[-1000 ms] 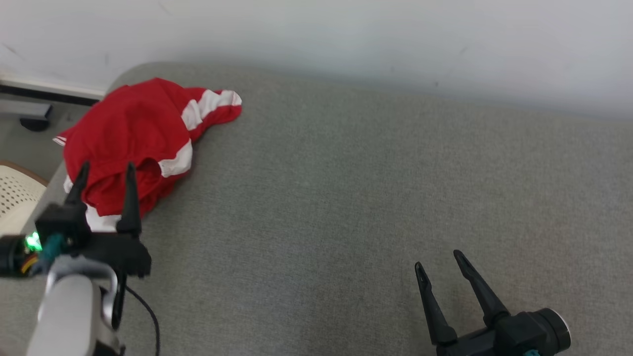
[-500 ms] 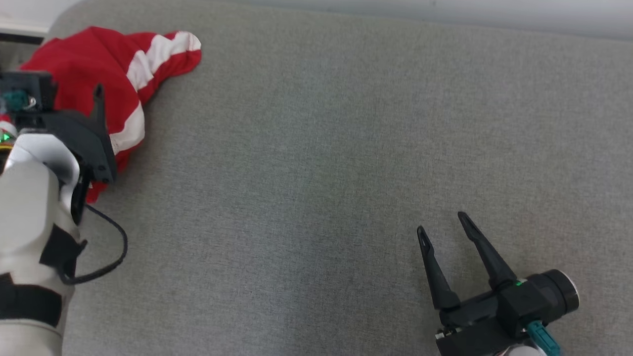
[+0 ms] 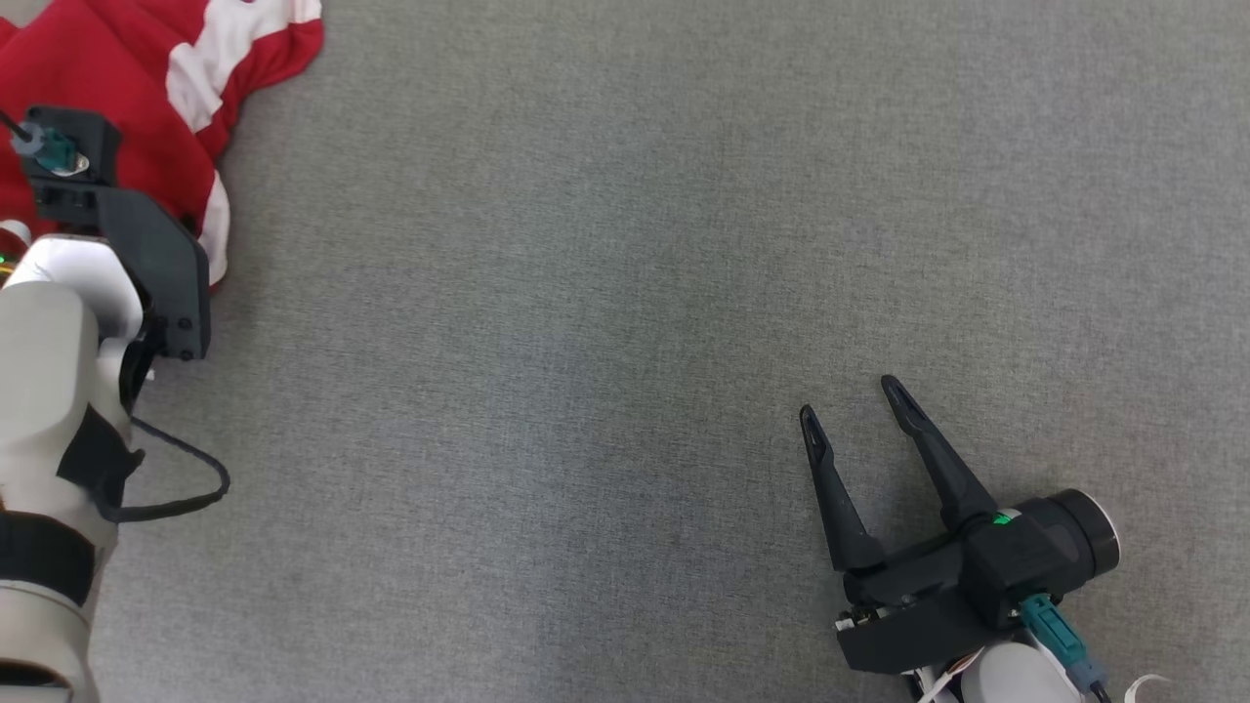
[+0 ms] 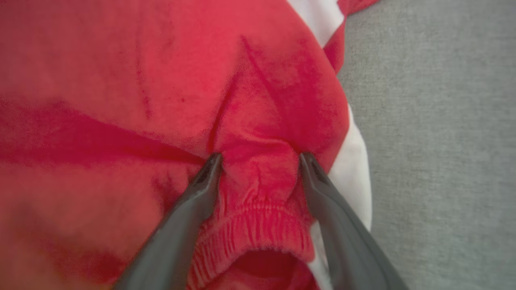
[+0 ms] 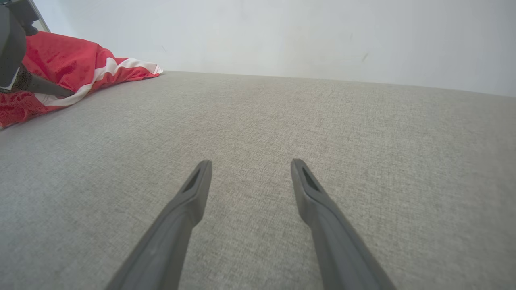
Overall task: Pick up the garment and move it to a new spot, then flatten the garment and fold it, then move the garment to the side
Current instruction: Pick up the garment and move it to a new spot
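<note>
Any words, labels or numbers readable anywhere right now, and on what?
None readable.
The red garment carries white stripes but no visible print or tag.
The grey surface is plain.
No lettering shows on the left tool or right tool.

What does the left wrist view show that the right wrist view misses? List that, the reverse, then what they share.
Left wrist view: the elastic hem of the red garment, bunched between the fingertips of the open left gripper. Right wrist view: the right gripper, open over the grey fabric surface, and a white wall. Both: the garment's white stripes, the left gripper on it, that surface.
</note>
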